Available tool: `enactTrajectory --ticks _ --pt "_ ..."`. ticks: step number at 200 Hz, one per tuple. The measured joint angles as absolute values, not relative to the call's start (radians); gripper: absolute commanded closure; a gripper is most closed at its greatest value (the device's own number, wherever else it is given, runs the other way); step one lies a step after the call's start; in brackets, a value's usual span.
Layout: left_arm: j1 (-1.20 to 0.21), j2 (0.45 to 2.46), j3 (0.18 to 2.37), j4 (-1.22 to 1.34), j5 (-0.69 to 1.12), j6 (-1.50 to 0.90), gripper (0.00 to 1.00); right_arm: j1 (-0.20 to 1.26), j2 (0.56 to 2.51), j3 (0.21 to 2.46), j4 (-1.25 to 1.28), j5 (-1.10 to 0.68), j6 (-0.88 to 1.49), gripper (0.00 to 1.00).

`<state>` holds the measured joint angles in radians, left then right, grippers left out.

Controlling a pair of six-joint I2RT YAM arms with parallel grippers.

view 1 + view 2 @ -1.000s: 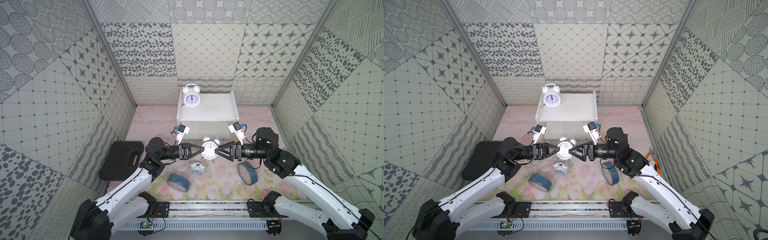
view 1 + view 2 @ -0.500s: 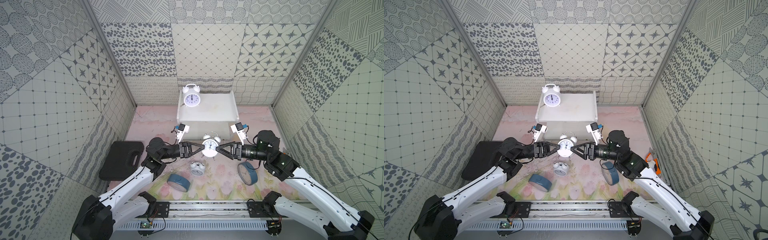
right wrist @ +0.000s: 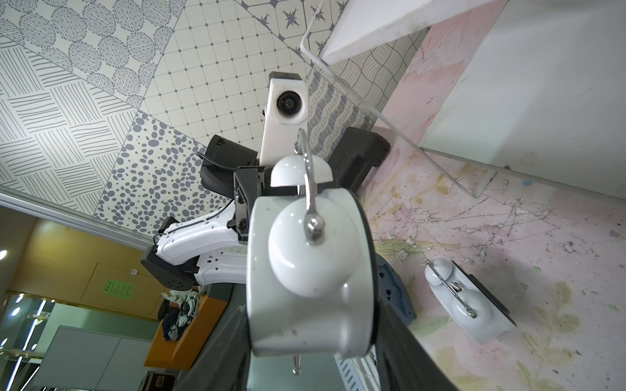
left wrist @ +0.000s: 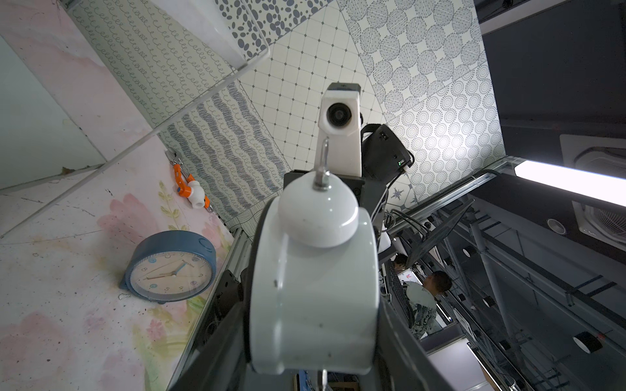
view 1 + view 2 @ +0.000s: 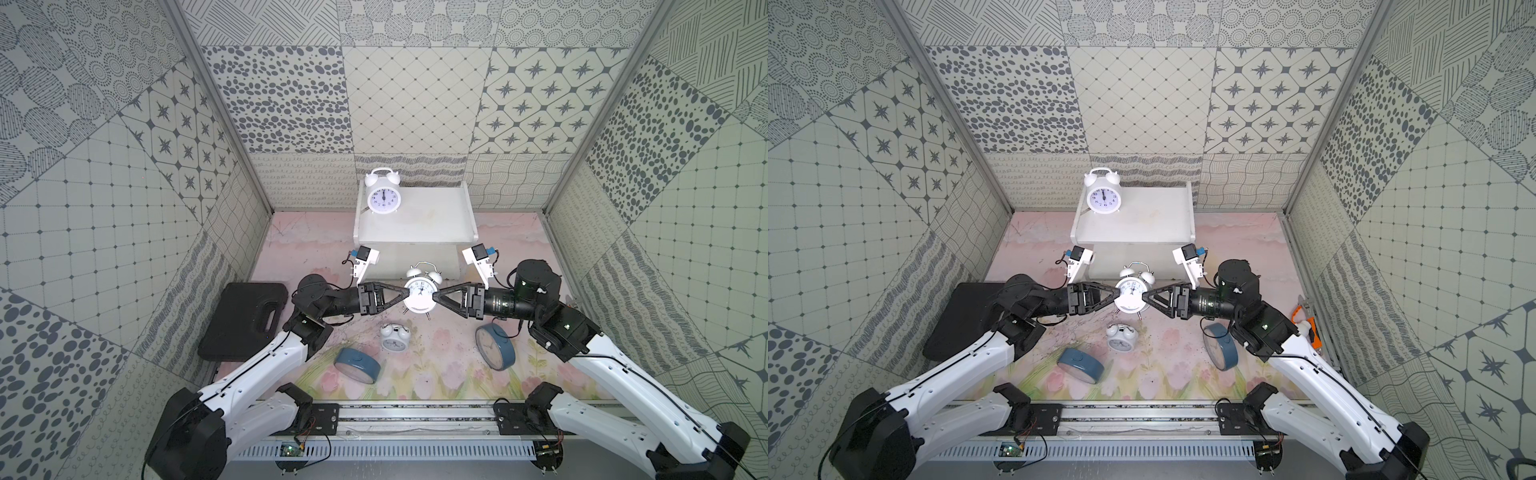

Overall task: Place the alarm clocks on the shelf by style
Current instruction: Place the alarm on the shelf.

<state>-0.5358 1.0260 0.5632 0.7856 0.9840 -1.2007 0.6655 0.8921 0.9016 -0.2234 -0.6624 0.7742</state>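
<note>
A: So, where is the clock staying right now?

B: The held clock [image 5: 420,296], a white one with 2 bells, is hanging in the air in front of the shelf [image 5: 415,224], a little higher than its top board and not touching the table [image 5: 436,376]. The left gripper [image 5: 407,296] is pinching it from 1 side, with the jaws narrowed onto the case. The right gripper [image 5: 434,297] is taking it from the opposite side. Its jaws are standing about half open, and in its wrist view both fingers are lying against the case.

A: And the others?

B: The shelf clock [image 5: 382,197] is standing at the left back corner of the top board. The small white clock [image 5: 395,338] is lying on the table under the grippers. The left blue clock [image 5: 357,365] and the right blue clock [image 5: 494,345] are waiting beside it, 1 on each side.

A: What is worrying you?

B: I am thinking that 2 arms on 1 clock are the danger. If they are pulling in different directions, the smooth round case may be twisting out. If 1 gripper is letting go before the other is holding firmly, the clock is dropping onto the small white clock. Also, with a low lift, its thin feet may be catching the shelf edge.
</note>
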Motion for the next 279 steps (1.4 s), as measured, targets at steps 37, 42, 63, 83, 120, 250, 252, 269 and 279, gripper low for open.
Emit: enactTrajectory --ticks 37,42,63,83,120,250,252,269,279 --pt "-0.535 1.017 0.581 0.746 0.954 -1.184 0.04 0.668 0.923 0.974 -0.316 -0.670 0.699 0.60" --pt "-0.535 1.012 0.585 0.735 0.950 -1.181 0.02 0.668 0.927 0.993 -0.340 -0.669 0.683 0.60" --pt "-0.529 0.971 0.605 0.657 0.910 -1.145 0.01 0.662 0.965 1.117 -0.459 -0.656 0.581 0.60" --pt "-0.517 0.900 0.628 0.537 0.841 -1.084 0.01 0.642 1.018 1.269 -0.571 -0.640 0.461 0.60" --pt "-0.501 0.810 0.645 0.311 0.674 -0.983 0.06 0.593 1.140 1.524 -0.703 -0.612 0.258 0.61" --pt "-0.496 0.871 0.610 0.117 0.605 -0.942 0.20 0.348 1.663 2.030 -0.768 -0.686 -0.113 0.63" --pt "-0.496 0.872 0.611 0.116 0.605 -0.940 0.20 0.345 1.667 2.030 -0.768 -0.688 -0.113 0.63" --pt "-0.496 0.883 0.616 0.114 0.607 -0.931 0.21 0.328 1.692 2.032 -0.767 -0.700 -0.117 0.62" --pt "-0.496 0.891 0.617 0.114 0.610 -0.928 0.21 0.321 1.705 2.038 -0.768 -0.706 -0.118 0.63"
